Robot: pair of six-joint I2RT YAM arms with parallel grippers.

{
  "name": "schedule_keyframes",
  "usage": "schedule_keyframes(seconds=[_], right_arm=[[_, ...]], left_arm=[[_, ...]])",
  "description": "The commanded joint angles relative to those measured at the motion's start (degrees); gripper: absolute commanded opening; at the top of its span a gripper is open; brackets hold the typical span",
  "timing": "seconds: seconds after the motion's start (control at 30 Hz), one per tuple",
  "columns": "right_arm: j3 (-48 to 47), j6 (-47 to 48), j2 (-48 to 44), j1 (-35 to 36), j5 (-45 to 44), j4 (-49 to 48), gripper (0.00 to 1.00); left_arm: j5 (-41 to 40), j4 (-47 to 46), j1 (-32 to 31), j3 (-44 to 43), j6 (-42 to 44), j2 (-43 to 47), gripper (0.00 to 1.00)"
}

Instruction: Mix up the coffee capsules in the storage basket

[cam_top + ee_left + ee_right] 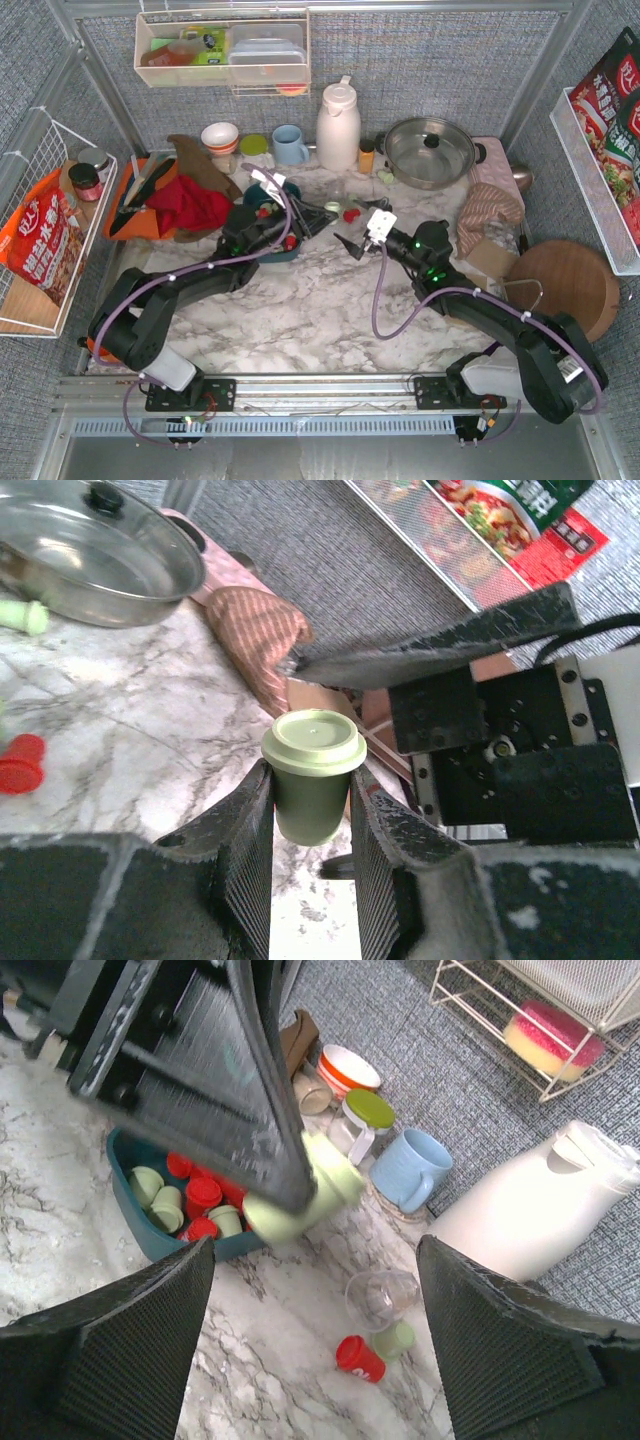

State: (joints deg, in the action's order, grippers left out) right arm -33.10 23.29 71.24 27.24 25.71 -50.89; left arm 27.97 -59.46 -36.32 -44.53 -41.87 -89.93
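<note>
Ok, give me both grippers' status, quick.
Left gripper: closed on a green capsule.
Right gripper: open, holding nothing.

- Left arm [185, 287]: chunky black rounded links, white shell at its 6 o'clock end.
- Right arm [520, 335]: same black build, small green light toward 10 o'clock.
- Lilac cable [376, 300] runs along each arm, fastened by white ties.
- Fingers [245, 855]: black, ribbed inner faces, scuffed grey edges.
</note>
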Motion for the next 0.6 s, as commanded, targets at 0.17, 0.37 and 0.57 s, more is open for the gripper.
schedule_keyframes(seconds=[0.17, 0.37, 0.57], right_arm=[[-4.9, 1.4, -2.4, -0.1, -3.1, 20.6, 0.90], [-15.5, -8.9, 7.0, -0.4, -16.5, 32.7, 0.88], [-32.6, -20.7, 24.4, -2.4, -24.7, 44.8, 0.86]], left_arm=[[-10.1, 15.7, 10.3, 0.5, 8.1, 3.2, 0.29], [-22.5, 40.7, 13.2, -10.1, 16.8, -3.9, 0.37], [-27.9, 47.4, 13.9, -15.0, 21.0, -11.1, 0.59]])
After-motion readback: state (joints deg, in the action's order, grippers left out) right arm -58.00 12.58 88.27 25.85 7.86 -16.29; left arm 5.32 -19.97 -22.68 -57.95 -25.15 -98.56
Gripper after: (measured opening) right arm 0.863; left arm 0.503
